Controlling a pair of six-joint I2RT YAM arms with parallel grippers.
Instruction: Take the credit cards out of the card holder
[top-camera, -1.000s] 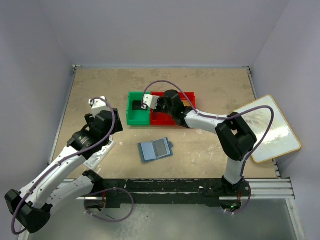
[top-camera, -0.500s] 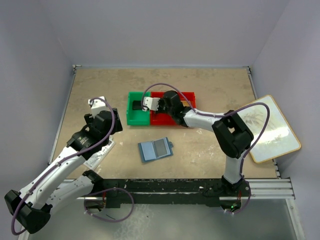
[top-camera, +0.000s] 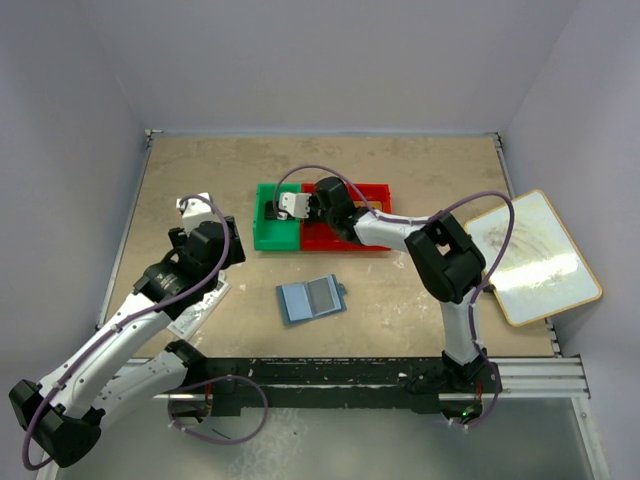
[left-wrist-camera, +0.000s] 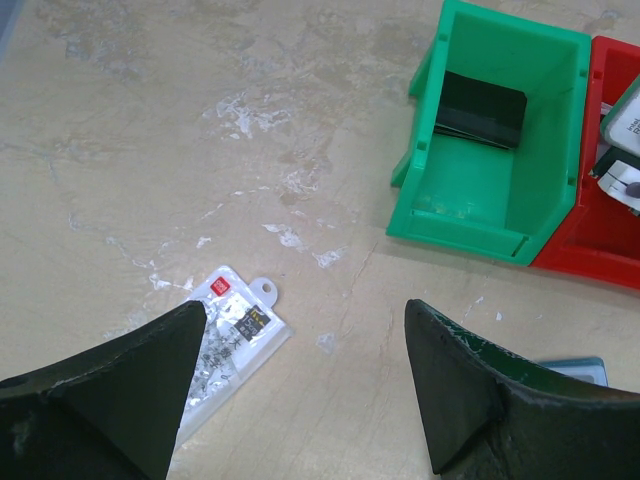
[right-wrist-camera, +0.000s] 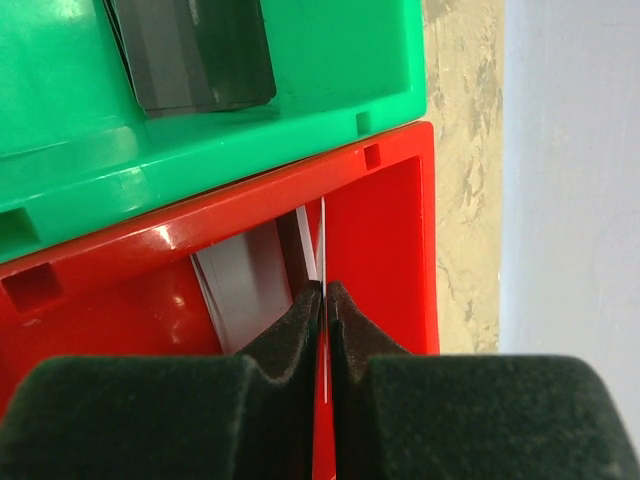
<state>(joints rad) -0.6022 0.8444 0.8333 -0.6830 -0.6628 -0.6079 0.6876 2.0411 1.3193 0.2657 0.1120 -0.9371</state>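
**Right tool pinches a card at the red bin; card holder lies open mid-surface**

The left tool (left-wrist-camera: 305, 312) hangs at the left of the surface (top-camera: 420, 170) with its fingers spread wide and nothing between them; below it lies a white packet (left-wrist-camera: 225, 325) with red marks. Right of that, near the front middle, the card holder (top-camera: 311, 298) lies flat and open, well apart from both tools. Behind it stands the green bin (top-camera: 268, 236) with a dark card (left-wrist-camera: 480, 108) inside; touching its right side is the red bin (top-camera: 350, 242), where silver-grey cards (right-wrist-camera: 250, 290) lean. The right tool (right-wrist-camera: 322, 292) is in the red bin, fingers pressed together on a thin card (right-wrist-camera: 322, 240) seen edge-on. A whiteboard (top-camera: 530, 255) rests at the far right.
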